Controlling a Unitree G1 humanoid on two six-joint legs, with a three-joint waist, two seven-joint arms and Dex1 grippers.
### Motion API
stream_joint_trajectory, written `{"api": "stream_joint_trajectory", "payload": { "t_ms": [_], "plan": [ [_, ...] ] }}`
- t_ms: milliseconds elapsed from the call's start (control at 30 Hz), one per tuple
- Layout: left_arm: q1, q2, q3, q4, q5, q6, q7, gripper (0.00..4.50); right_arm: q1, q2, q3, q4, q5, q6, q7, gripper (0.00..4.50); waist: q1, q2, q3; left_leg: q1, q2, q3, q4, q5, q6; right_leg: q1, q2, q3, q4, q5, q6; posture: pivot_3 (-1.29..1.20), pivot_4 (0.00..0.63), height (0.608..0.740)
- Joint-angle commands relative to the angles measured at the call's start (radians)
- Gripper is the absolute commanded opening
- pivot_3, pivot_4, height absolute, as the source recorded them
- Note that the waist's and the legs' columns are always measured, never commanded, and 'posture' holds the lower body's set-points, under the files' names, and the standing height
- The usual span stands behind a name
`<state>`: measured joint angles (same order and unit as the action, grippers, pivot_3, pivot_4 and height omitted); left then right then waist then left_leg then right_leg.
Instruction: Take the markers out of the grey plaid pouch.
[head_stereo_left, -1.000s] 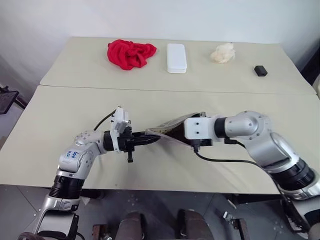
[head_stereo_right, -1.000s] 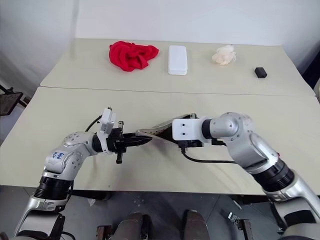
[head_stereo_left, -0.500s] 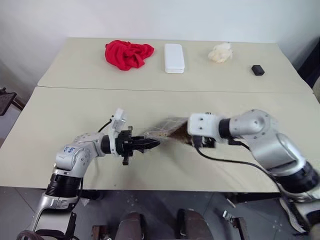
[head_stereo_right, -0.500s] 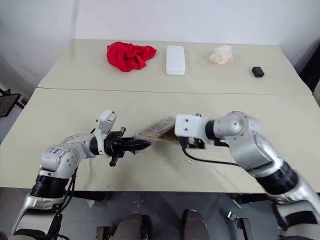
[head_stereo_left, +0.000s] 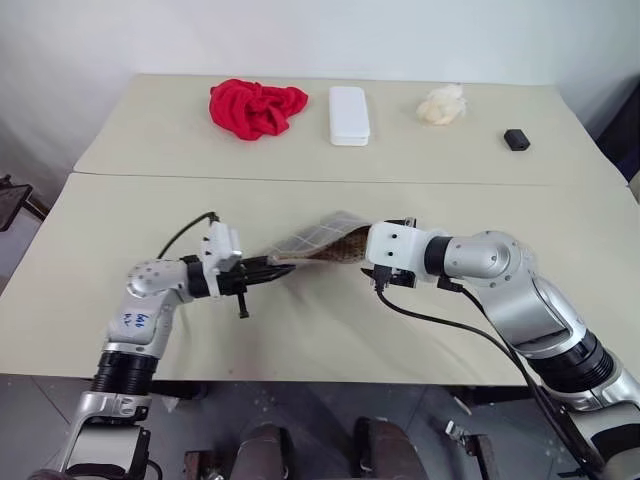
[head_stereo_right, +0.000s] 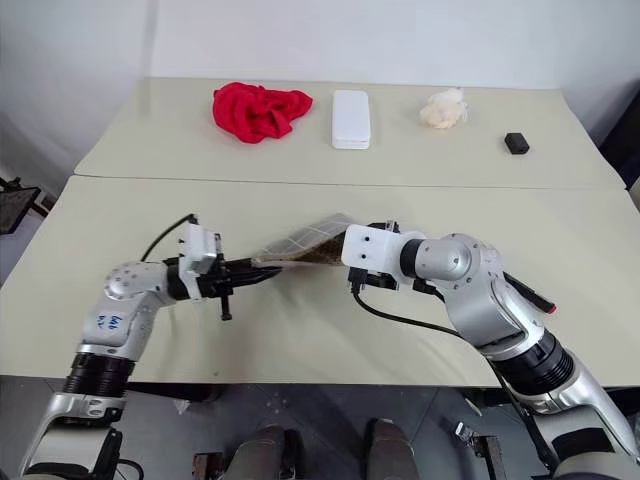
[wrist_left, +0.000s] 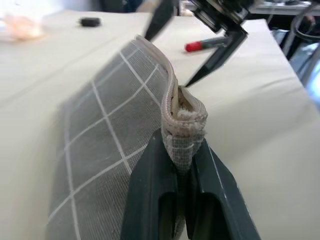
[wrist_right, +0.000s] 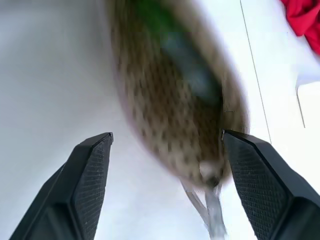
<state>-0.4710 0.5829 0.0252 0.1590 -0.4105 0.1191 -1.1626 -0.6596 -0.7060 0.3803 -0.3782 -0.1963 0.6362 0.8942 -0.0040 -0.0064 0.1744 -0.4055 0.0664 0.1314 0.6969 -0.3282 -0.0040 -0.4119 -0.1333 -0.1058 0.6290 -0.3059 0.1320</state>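
Beige desk (head_stereo_left: 120, 300): left gripper (wrist_left: 184, 165) jaws clamped on grey plaid pouch (head_stereo_left: 312, 240) end; right gripper (wrist_right: 165, 165) jaws wide, straddling its open mouth.

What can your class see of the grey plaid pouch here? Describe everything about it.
The grey plaid pouch is flat grey fabric with white grid lines and a pale zip edge. Its mouth gapes, showing brown dotted lining. The left tool is shut on one end, holding it stretched and tilted above the table. The open right tool sits at its mouth.
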Motion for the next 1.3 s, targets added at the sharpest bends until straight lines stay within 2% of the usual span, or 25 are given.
{"api": "stream_joint_trajectory", "payload": {
  "t_ms": [33,133,233,333,367,400,533,600,667,733,900,1000,1200,1300],
  "plan": [
    [-0.051,0.071,0.01,-0.011,-0.045,0.097,-0.083,0.06,-0.013,-0.011,-0.057,-0.029,0.03,0.002,0.014,3.68,0.002,0.0,0.0,0.0,0.0,0.0,0.0,0.0,0.0,0.0,0.0,0.0,0.0,0.0,0.0,0.0,0.15,0.74],
    [-0.107,0.123,0.032,0.012,-0.126,0.28,-0.124,0.06,-0.019,-0.01,-0.094,-0.029,0.078,0.023,0.036,3.68,0.003,-0.001,0.0,0.0,0.0,0.0,0.0,0.0,0.0,0.0,0.0,0.0,0.0,0.0,0.0,0.0,0.15,0.74],
    [-0.153,0.145,0.063,0.049,-0.162,0.349,-0.143,0.06,-0.015,-0.024,-0.135,-0.03,0.127,0.035,0.066,3.68,0.001,-0.001,0.0,0.0,0.0,0.0,0.0,0.0,0.0,0.0,0.0,0.0,0.0,0.0,0.0,0.0,0.15,0.74],
    [-0.186,0.138,0.085,0.116,-0.099,0.224,-0.113,0.06,-0.009,-0.048,-0.187,-0.015,0.181,0.007,0.099,3.68,0.001,-0.001,0.0,0.0,0.0,0.0,0.0,0.0,0.0,0.0,0.0,0.0,0.0,0.0,0.0,0.0,0.15,0.74],
    [-0.171,0.143,0.053,0.137,-0.014,0.085,-0.103,0.06,-0.005,-0.067,-0.198,-0.002,0.182,-0.012,0.102,3.68,0.001,-0.001,0.0,0.0,0.0,0.0,0.0,0.0,0.0,0.0,0.0,0.0,0.0,0.0,0.0,0.0,0.15,0.74],
    [-0.145,0.153,0.029,0.126,0.016,0.045,-0.123,0.06,0.003,-0.086,-0.208,0.005,0.186,-0.026,0.109,3.68,0.001,-0.001,0.0,0.0,0.0,0.0,0.0,0.0,0.0,0.0,0.0,0.0,0.0,0.0,0.0,0.0,0.15,0.74],
    [-0.089,0.174,-0.02,0.169,0.198,-0.343,-0.116,0.06,0.037,-0.128,-0.228,-0.001,0.214,-0.045,0.125,3.68,0.001,-0.001,0.0,0.001,0.0,0.001,-0.001,0.0,0.0,0.0,0.0,0.0,-0.001,0.0,0.0,0.0,0.15,0.74],
    [-0.105,0.169,-0.006,0.216,0.217,-0.467,-0.103,0.06,0.051,-0.135,-0.232,-0.01,0.223,-0.041,0.126,3.68,0.001,-0.001,0.0,0.001,0.0,0.001,-0.001,0.0,0.0,-0.001,0.0,0.0,-0.001,0.0,0.0,0.0,0.15,0.74],
    [-0.115,0.163,0.004,0.257,0.196,-0.486,-0.112,0.06,0.065,-0.143,-0.234,-0.017,0.227,-0.038,0.126,3.68,0.002,-0.001,0.0,0.0,0.0,0.001,-0.001,0.0,0.0,-0.001,0.0,0.0,0.0,0.0,0.0,0.0,0.15,0.74],
    [-0.127,0.148,0.033,0.272,0.145,-0.434,-0.095,0.06,0.079,-0.151,-0.237,-0.023,0.232,-0.039,0.126,3.68,0.003,-0.001,0.0,0.0,0.0,0.002,0.0,0.0,0.0,-0.001,0.0,0.0,0.0,0.0,0.0,0.0,0.15,0.74],
    [-0.152,0.198,0.066,0.267,0.051,-0.247,-0.175,0.06,0.102,-0.176,-0.258,-0.032,0.262,-0.043,0.137,3.68,0.001,-0.001,0.0,0.0,0.0,0.001,-0.001,0.0,0.0,-0.001,0.0,0.0,0.0,0.0,0.0,0.0,0.15,0.74],
    [-0.236,0.187,0.067,0.266,0.005,-0.139,-0.201,0.06,0.126,-0.21,-0.278,-0.028,0.304,-0.077,0.189,3.68,0.007,-0.001,0.001,0.0,0.0,0.001,0.0,0.0,0.0,-0.001,0.0,0.0,0.0,0.0,0.0,0.0,0.15,0.74],
    [-0.365,0.058,0.043,0.245,-0.087,0.082,-0.199,0.06,0.121,-0.257,-0.331,0.029,0.347,-0.1,0.223,3.68,0.016,-0.001,0.001,0.0,0.0,0.001,0.001,0.0,0.001,0.001,0.0,0.0,0.0,0.001,0.001,0.0,0.15,0.74],
    [-0.398,-0.02,0.016,0.241,-0.095,0.135,-0.203,0.06,0.113,-0.285,-0.363,0.052,0.378,-0.093,0.244,3.68,0.013,-0.002,0.001,0.0,0.0,0.001,0.001,0.0,0.001,0.0,0.0,0.0,0.0,0.001,0.001,0.0,0.15,0.74]
  ]
}}
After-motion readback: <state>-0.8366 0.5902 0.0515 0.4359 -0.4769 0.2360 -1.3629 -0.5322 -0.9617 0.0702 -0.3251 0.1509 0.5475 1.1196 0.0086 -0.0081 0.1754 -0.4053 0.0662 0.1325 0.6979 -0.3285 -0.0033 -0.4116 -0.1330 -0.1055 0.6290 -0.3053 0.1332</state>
